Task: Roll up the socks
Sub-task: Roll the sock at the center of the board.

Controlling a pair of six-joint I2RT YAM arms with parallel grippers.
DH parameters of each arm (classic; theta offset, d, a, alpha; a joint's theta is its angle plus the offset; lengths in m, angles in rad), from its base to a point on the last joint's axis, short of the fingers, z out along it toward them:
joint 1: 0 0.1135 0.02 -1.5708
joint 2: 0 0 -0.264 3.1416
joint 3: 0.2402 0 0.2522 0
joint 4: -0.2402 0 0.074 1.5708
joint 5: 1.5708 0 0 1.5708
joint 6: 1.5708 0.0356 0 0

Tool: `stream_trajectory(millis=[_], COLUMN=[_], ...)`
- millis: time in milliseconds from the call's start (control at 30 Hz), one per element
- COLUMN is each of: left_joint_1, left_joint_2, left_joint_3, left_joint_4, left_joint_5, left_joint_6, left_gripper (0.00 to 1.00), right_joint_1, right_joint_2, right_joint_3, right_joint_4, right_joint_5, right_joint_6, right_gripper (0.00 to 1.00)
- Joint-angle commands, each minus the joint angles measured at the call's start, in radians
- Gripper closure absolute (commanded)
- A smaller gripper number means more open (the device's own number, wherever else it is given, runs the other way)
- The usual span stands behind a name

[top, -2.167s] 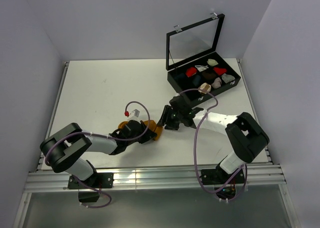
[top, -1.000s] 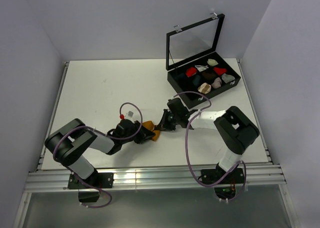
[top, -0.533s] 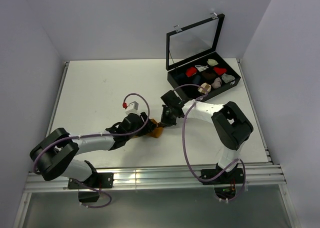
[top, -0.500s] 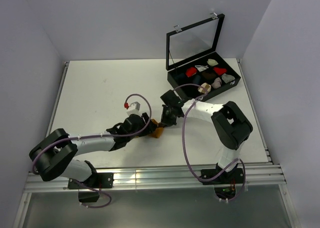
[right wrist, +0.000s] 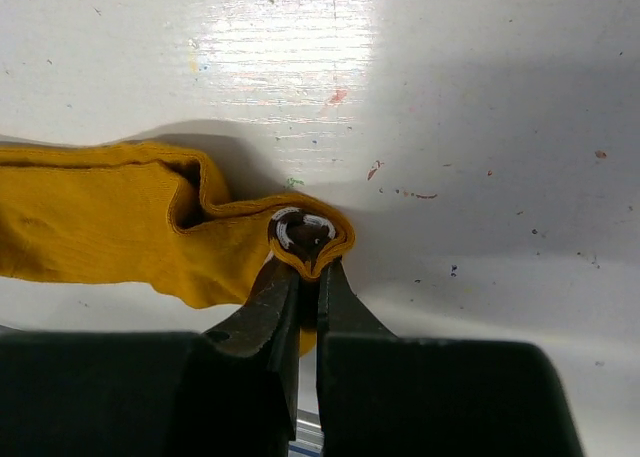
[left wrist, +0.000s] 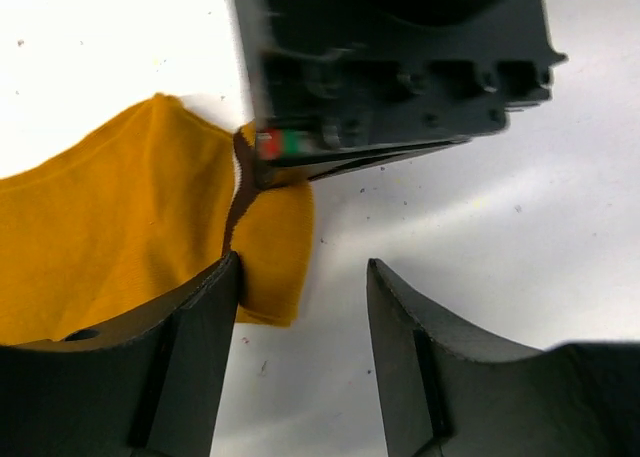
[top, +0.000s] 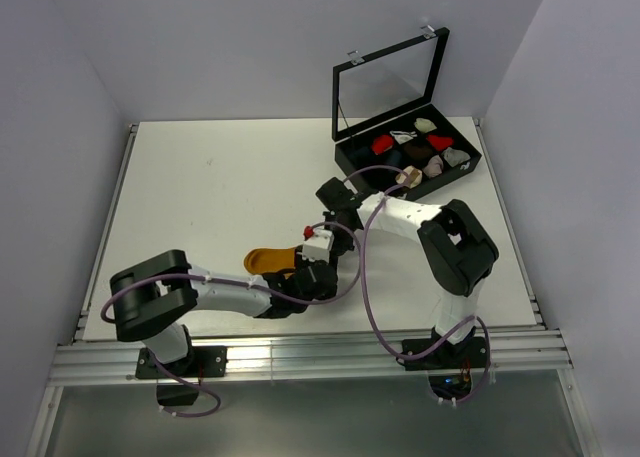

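Pinches rolled cuff end of mustard-orange sock (right wrist: 100, 217) in fully closed right gripper (right wrist: 308, 267) at centre of right wrist frame, holds left gripper (left wrist: 300, 277) half open, empty, beside sock's edge, sock lying on white table (top: 200, 177), lower centre of top view.

in the top view the mustard sock (top: 266, 260) shows only as a curved strip; the rest lies under the left arm (top: 230, 289), and the left gripper (left wrist: 300, 352) shows dark at the arm's end. both wrist views cut the sock off at the left edge. the right gripper (right wrist: 308, 269) is blurred in the left wrist view. the bundles (top: 420, 152) in the box (top: 350, 172) are too small to tell apart.
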Motion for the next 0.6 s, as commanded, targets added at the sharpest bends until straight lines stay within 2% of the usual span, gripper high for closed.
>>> stream_trajectory(millis=[0, 167, 233, 333, 467, 500, 567], left_joint_1=[-0.044, -0.067, -0.067, -0.068, -0.065, -0.062, -0.05], left_joint_2=[0.048, 0.089, 0.109, 0.149, 0.158, 0.146, 0.122], left_joint_3=[0.076, 0.101, 0.107, 0.131, 0.111, 0.099, 0.067], left_joint_4=[-0.023, -0.052, -0.093, -0.167, -0.262, -0.276, -0.276], left_joint_5=[-0.131, -0.155, -0.156, -0.165, -0.144, -0.139, -0.092], left_joint_6=[0.066, 0.063, 0.034, -0.052, -0.155, -0.199, -0.242], left_gripper=[0.42, 0.46, 0.64, 0.79, 0.93, 0.97, 1.0], right_joint_1=[0.016, 0.019, 0.019, 0.019, 0.019, 0.019, 0.018], right_joint_2=[0.02, 0.021, 0.024, 0.023, -0.009, -0.038, -0.077], right_joint_3=[0.026, 0.017, 0.017, 0.014, -0.033, -0.049, -0.098], right_joint_4=[-0.044, -0.033, -0.032, -0.026, 0.043, 0.089, 0.146], right_joint_5=[0.001, -0.01, -0.02, -0.031, -0.063, -0.069, -0.085], right_joint_6=[-0.021, -0.018, -0.018, -0.024, -0.01, -0.004, 0.016], right_gripper=[1.0, 1.0, 1.0, 1.0, 0.99, 0.93, 0.86])
